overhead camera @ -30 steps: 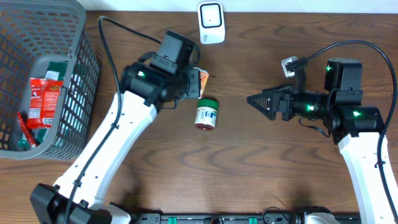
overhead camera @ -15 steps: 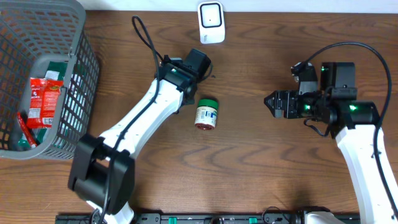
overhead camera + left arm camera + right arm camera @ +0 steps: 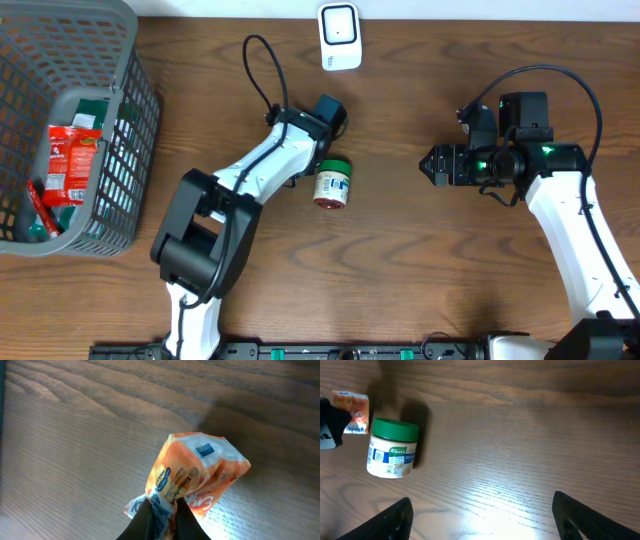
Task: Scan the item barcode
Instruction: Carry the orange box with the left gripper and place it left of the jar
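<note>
Two arms work over a wood table (image 3: 400, 270).

Left wrist view: the left gripper (image 3: 161, 510) has its fingers pressed together on the crimped end of a packet (image 3: 197, 472), pinching it. The packet is orange and white, puffed, with blue print along one side and a small blue square on its upper face. The lettering is too blurred to read. A shadow falls on the wood beyond it. Whether it touches the wood cannot be told.

Right wrist view: the right gripper (image 3: 481, 502) stands spread wide, with only bare wood between its fingers. A jar (image 3: 392, 449) lies on its side, with a white body, a green lid and a "Knorr" label. The packet is just beside the jar's lid end, apart from it.

Overhead view: the jar's lid points toward a white scanner (image 3: 340, 37). The left gripper is just left of the jar's lid, and the packet is hidden beneath it. The right gripper is well to the right of the jar, pointing at it. A grey basket (image 3: 125, 95) holding red and green packs stands well to the left of the jar.
</note>
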Controlling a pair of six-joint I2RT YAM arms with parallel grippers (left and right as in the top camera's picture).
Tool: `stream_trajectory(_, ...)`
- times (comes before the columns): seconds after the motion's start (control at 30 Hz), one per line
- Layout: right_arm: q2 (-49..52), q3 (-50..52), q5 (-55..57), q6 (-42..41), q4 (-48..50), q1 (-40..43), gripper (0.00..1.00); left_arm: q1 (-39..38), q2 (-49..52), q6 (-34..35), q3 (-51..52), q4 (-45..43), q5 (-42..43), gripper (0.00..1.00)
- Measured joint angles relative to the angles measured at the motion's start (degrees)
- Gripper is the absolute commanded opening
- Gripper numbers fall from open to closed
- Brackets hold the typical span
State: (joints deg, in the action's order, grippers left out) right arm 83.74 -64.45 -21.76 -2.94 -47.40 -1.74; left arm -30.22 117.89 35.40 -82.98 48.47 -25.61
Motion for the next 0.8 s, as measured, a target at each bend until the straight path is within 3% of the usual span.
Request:
stream_trajectory(0.1,0.0,0.0,0.0,0.0,0.0,0.0,0.85,0.0,0.0,0.3,0.0,-0.4,0.0,0.36)
stream_trajectory(0.2,0.0,0.0,0.0,0.0,0.1,0.0,0.85,0.0,0.0,0.4,0.0,-0.5,0.5,0.42)
stream_trajectory(0.3,0.0,0.0,0.1,0.0,0.1,0.0,0.86,0.0,0.0,0.5,0.0,-0.3,1.1,0.54)
stream_trajectory(0.5,0.0,0.0,0.2,0.0,0.1,0.0,0.86,0.0,-1.6,0.2,0.0,-0.3,1.5,0.56)
stream_trajectory(0.63,0.0,0.0,0.2,0.0,0.1,0.0,0.87,0.0,-4.8,-0.9,0.0,-0.9,1.5,0.65)
stream_trajectory(0.8,0.0,0.0,0.2,0.0,0.1,0.0,0.88,0.4,-5.7,-4.7,-0.7,0.3,2.1,0.65)
